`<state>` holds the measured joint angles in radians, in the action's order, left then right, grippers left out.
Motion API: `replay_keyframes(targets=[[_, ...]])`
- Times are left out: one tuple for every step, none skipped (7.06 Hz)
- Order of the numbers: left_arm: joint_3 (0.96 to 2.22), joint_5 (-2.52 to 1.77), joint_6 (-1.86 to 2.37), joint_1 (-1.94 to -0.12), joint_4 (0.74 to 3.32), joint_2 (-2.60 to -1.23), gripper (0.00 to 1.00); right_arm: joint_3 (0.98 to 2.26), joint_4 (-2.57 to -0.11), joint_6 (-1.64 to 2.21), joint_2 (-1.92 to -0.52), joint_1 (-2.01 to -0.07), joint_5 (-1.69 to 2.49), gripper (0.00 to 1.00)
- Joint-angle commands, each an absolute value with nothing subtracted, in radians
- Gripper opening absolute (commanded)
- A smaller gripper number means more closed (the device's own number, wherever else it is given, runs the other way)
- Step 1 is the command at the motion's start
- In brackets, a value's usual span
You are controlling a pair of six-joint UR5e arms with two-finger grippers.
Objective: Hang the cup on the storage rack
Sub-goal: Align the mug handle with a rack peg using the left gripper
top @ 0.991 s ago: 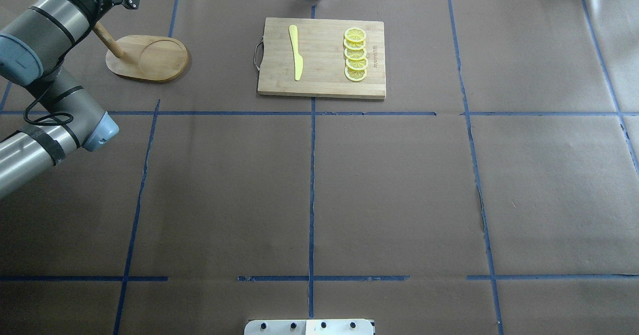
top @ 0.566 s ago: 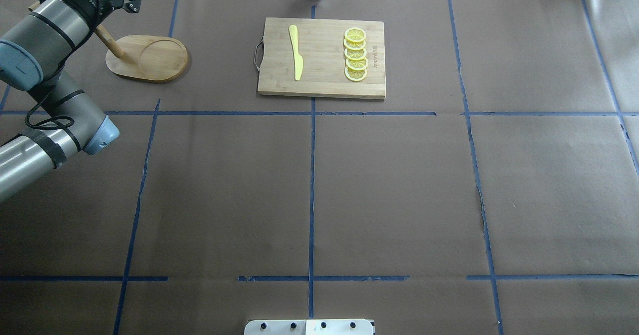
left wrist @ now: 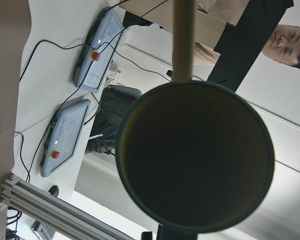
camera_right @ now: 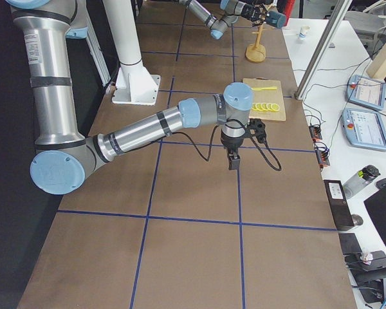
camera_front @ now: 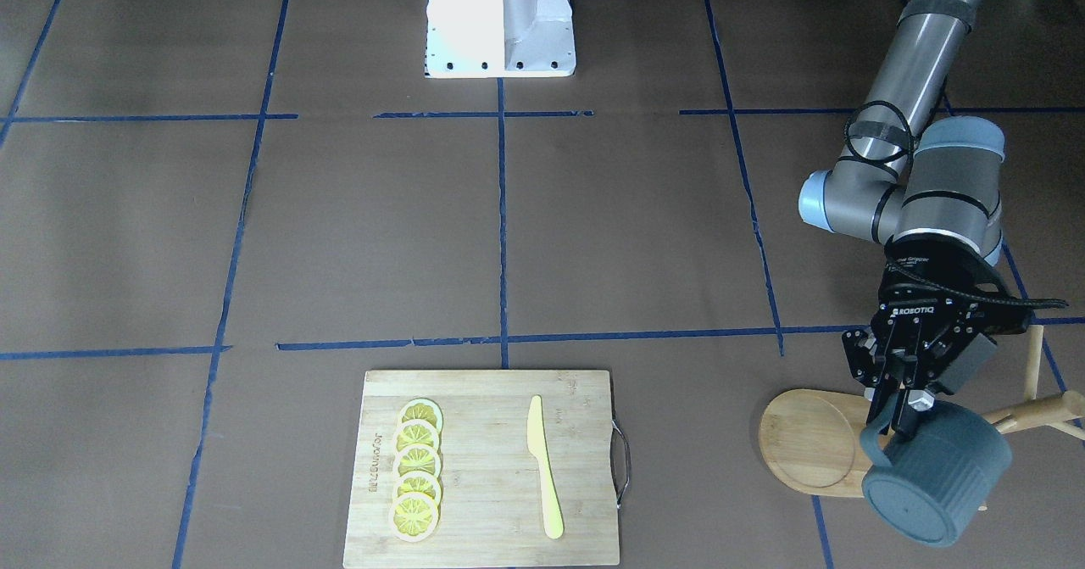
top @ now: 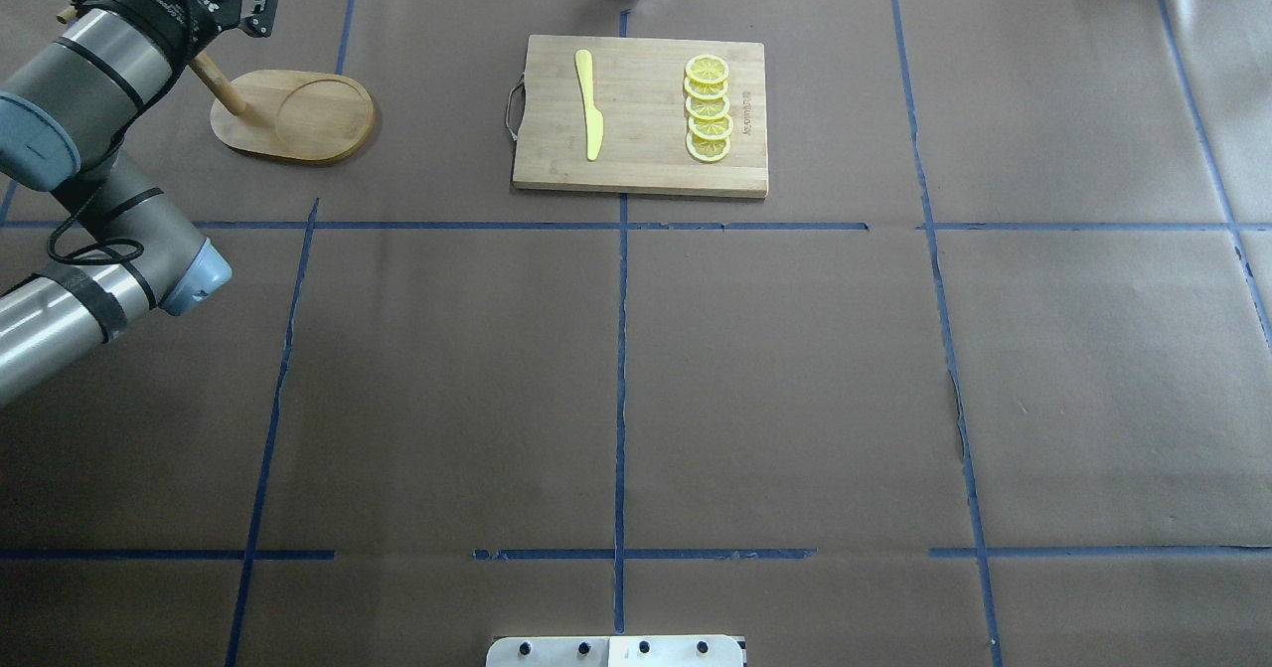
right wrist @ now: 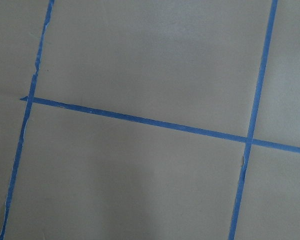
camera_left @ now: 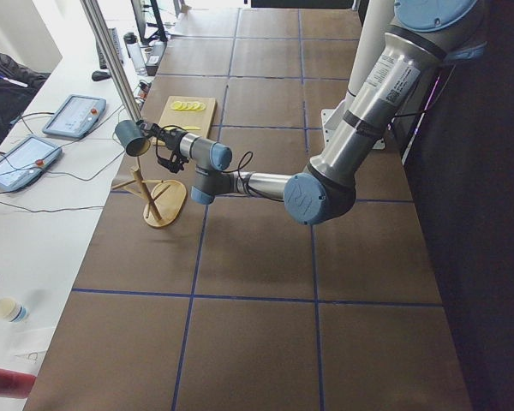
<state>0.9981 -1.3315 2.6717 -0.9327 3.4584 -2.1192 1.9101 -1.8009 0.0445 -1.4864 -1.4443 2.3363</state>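
Left arm is reaching out long and low toward the far-left corner of the surface, elbow bent, wrist turned so the left gripper is pointing away from the robot base. Its fingers are pinching narrow on the loop handle of the cup. The cup is hanging in the air, tipped on its side, flat bottom facing away from the robot and mouth facing back at the wrist camera, where it is filling the view. It is sitting up at the top of the storage rack, just past the oval base, with an angled peg sticking out beside it. Cannot tell if the cup is touching any peg. From the left side view the cup is showing above the rack's post. Right arm is stretching out over the right side of the surface, wrist down, right gripper pointing straight at the brown paper. Cannot tell if it is wide or narrow; its wrist camera is showing only paper and blue tape. Cutting board with yellow knife and lemon slices is lying well apart from the rack.
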Motion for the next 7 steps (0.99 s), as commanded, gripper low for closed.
replay_keyframes(targets=[[0.980, -1.331, 2.692, -0.933, 3.485, -2.096, 0.00, 1.911, -1.801, 0.044, -1.486, -1.445, 2.336, 1.00], [0.980, -1.331, 2.692, -0.933, 3.485, -2.094, 0.00, 1.911, -1.801, 0.044, -1.486, -1.445, 2.336, 1.00], [0.980, -1.331, 2.700, -0.933, 3.485, -2.092, 0.00, 1.911, -1.801, 0.044, -1.486, -1.443, 2.336, 1.00], [0.980, -1.331, 2.720, -0.933, 3.490, -2.086, 0.01, 1.911, -1.801, 0.044, -1.486, -1.445, 2.336, 1.00], [0.979, -1.331, 2.721, -0.933, 3.491, -2.085, 0.01, 1.910, -1.801, 0.044, -1.486, -1.443, 2.336, 1.00], [0.979, -1.331, 2.733, -0.933, 3.491, -2.085, 0.01, 1.910, -1.801, 0.044, -1.486, -1.443, 2.336, 1.00], [0.974, -1.331, 2.735, -0.931, 3.491, -2.080, 0.01, 1.910, -1.801, 0.044, -1.486, -1.443, 2.336, 1.00]])
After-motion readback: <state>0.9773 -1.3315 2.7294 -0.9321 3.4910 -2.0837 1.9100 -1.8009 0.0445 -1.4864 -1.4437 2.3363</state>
